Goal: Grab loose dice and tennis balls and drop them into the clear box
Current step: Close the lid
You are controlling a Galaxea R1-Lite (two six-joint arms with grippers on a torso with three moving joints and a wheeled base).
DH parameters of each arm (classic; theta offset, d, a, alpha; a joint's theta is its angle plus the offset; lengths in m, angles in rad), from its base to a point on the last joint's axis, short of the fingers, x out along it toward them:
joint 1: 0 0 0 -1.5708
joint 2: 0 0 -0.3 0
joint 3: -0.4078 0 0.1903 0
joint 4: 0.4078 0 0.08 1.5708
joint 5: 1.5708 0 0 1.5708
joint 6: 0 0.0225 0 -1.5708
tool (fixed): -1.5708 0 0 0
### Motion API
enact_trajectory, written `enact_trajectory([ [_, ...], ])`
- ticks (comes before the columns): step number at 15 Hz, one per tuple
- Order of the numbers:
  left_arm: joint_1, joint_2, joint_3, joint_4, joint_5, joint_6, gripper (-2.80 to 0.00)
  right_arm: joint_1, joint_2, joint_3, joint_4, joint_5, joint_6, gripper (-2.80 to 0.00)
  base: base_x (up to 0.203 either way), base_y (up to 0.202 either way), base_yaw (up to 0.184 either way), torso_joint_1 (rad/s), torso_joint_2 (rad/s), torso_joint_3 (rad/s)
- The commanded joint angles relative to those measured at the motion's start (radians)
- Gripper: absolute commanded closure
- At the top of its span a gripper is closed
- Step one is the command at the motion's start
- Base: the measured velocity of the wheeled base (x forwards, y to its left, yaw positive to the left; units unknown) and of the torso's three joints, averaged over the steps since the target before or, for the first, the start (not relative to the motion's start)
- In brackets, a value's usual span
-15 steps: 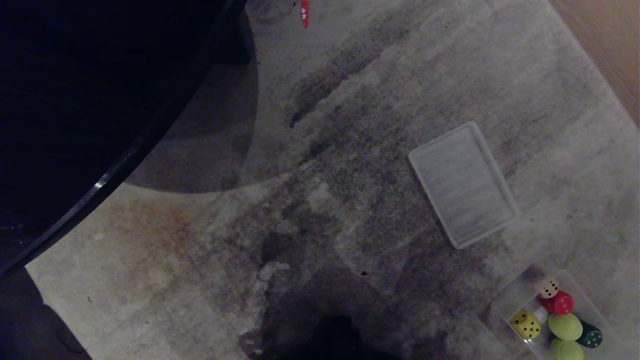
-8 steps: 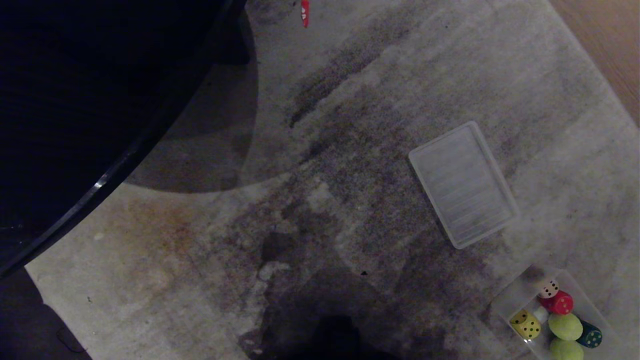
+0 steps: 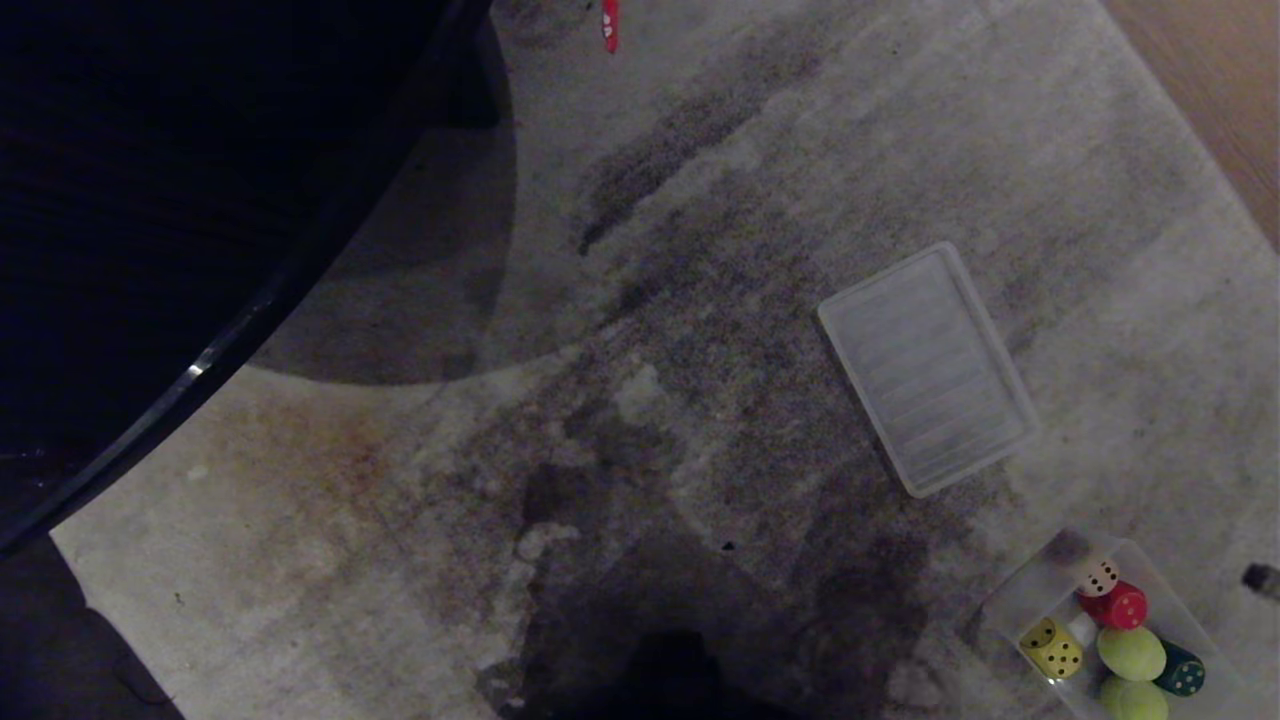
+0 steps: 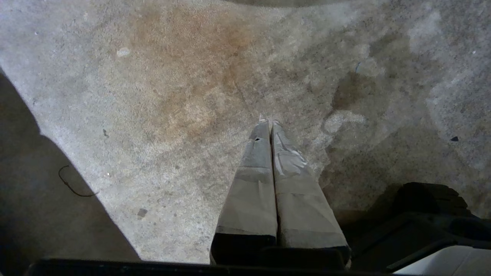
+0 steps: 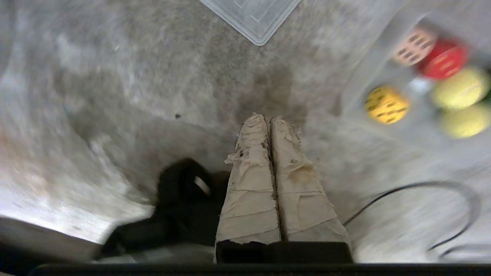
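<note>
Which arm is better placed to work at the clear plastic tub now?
Right. The shallow clear plastic tub holding the dice and balls lies at the robot's right; the shut right pincer has it in view. The shut left pincer faces bare stained carpet.

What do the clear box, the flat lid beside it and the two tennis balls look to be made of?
Clear box: translucent plastic, glossy; the carpet shows through its wall. Lid: likely the same plastic, frosted, with moulded ribs. Tennis balls: matte yellow-green, probably felt; the fuzz itself is too small to confirm.
</note>
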Motion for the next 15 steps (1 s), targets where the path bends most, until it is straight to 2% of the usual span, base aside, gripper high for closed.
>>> enact_trajectory([
  [1,0.0,0.001,0.002,0.0,0.0,-0.001,0.0,0.006,0.327,-0.01,-0.148,-0.001,0.077,0.0,0.0,0.0,0.0,0.0,0.0,0.0],
  [4,0.0,0.001,0.002,0.0,0.0,-0.001,0.0,0.006,0.551,-0.027,-0.305,-0.004,0.153,0.0,0.0,0.0,0.0,0.0,0.0,0.0],
  [7,0.0,0.001,0.002,0.0,0.0,-0.001,0.0,0.001,0.741,-0.062,-0.348,-0.009,0.172,0.0,0.0,0.0,0.0,0.0,0.0,0.0],
  [10,0.0,0.001,0.002,0.0,0.0,-0.001,0.0,-0.049,0.878,-0.107,-0.374,-0.011,0.18,0.0,0.0,0.0,0.0,0.0,0.0,0.0],
  [13,0.0,0.001,0.002,0.0,0.0,-0.001,0.0,-0.084,0.971,-0.118,-0.436,-0.008,0.232,0.0,0.0,0.0,0.0,0.0,0.0,0.0],
  [14,0.0,0.001,0.002,0.0,0.0,-0.001,0.0,-0.096,1.006,-0.122,-0.441,-0.007,0.236,-1.49,0.0,0.0,0.0,0.0,0.0,0.0],
  [15,0.0,0.001,0.002,0.0,0.0,-0.001,0.0,-0.103,1.031,-0.129,-0.443,-0.008,0.237,-2.8,0.0,0.0,0.0,0.0,0.0,0.0],
])
